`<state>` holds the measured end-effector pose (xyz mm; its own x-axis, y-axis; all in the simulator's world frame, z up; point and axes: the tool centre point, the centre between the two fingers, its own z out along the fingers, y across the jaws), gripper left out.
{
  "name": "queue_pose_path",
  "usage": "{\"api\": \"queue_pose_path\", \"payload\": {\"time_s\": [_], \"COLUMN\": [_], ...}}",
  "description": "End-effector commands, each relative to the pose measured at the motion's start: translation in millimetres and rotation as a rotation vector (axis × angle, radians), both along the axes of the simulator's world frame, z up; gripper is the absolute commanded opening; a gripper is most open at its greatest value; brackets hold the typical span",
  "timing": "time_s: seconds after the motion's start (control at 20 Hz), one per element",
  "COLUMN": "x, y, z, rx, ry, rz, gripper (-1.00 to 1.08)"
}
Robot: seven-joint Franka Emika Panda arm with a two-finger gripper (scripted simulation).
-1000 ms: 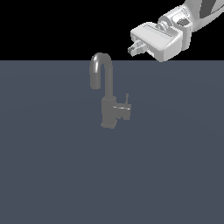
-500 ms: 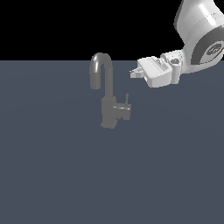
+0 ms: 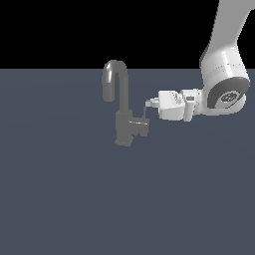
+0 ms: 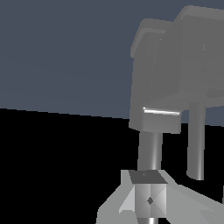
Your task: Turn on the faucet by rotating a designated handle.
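The faucet (image 3: 123, 107) is dull grey, with a hooked gooseneck spout (image 3: 114, 69) and a blocky base (image 3: 124, 133). The handle (image 3: 141, 127) is a short stub on the side toward the exterior view's right, with a thin upright pin lever (image 3: 146, 113). My gripper (image 3: 149, 103) lies level, pointing at the faucet, its tips near the top of the pin. Its fingers look pressed together, so it is shut with nothing between them. In the wrist view the fingertips (image 4: 148, 199) sit left of the end of the pin lever (image 4: 150, 151), with a gap, in front of the spout's pipe; the faucet body (image 4: 175, 74) fills only the upper right of the frame.
The faucet stands alone on a flat dark blue-grey surface (image 3: 74, 199). My white arm (image 3: 224, 84) comes in from the exterior view's upper right.
My gripper has come down and toward the exterior view's left, from high above the surface to near the top of the handle's pin. The faucet has not moved.
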<state>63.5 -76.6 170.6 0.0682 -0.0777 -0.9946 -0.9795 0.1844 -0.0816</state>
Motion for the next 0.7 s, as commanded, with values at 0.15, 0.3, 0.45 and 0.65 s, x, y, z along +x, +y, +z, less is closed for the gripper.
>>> {"api": "queue_pose_path", "payload": {"time_s": [0.15, 0.3, 0.45, 0.65], "x": [3.8, 4.6, 4.8, 4.6], "y": [3.1, 4.5, 5.4, 4.9], "z": [-20.1, -25.2, -26.5, -26.6], "rx": [0.059, 0.074, 0.078, 0.078], "ry": [0.043, 0.053, 0.056, 0.056], "rz": [-0.055, -0.069, -0.072, -0.072], "gripper": [-1.0, -1.0, -1.0, -1.0]}}
